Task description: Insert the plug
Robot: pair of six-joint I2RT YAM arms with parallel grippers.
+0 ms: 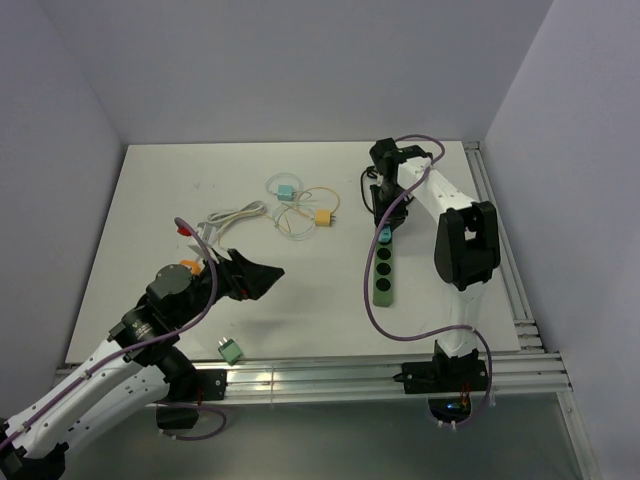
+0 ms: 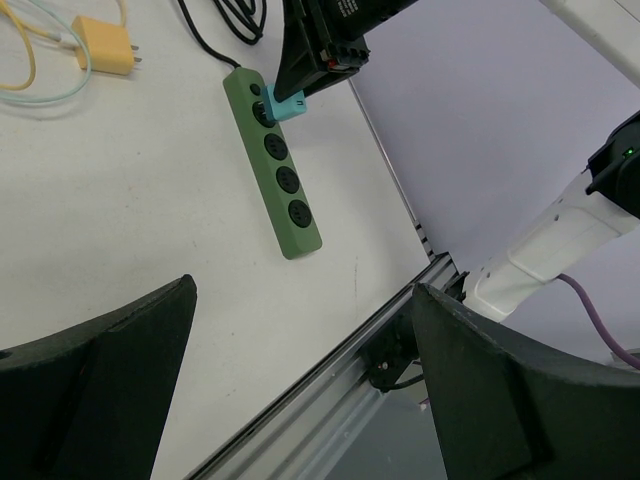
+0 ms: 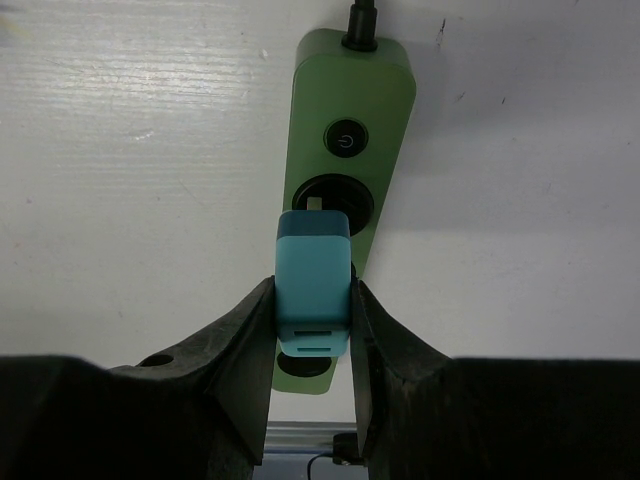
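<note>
The right gripper point(image 3: 313, 300) is clenched on the teal plug point(image 3: 313, 265), one finger on each side. The plug stands over the socket next to the power button point(image 3: 346, 139) of the green power strip point(image 3: 385, 110); whether its pins are inside, I cannot tell. The left gripper point(image 2: 303, 290) is released, jaws wide, holding nothing, well apart from the strip

surface: white table point(image 1: 140, 240) | right: green power strip point(image 1: 383, 280) lying near-to-far, black cord point(image 1: 363, 186) at its far end | far middle: white cable point(image 1: 235, 214), teal adapter point(image 1: 286, 190), yellow adapter point(image 1: 322, 217), looped leads | near left: small green adapter point(image 1: 229, 350)
</note>
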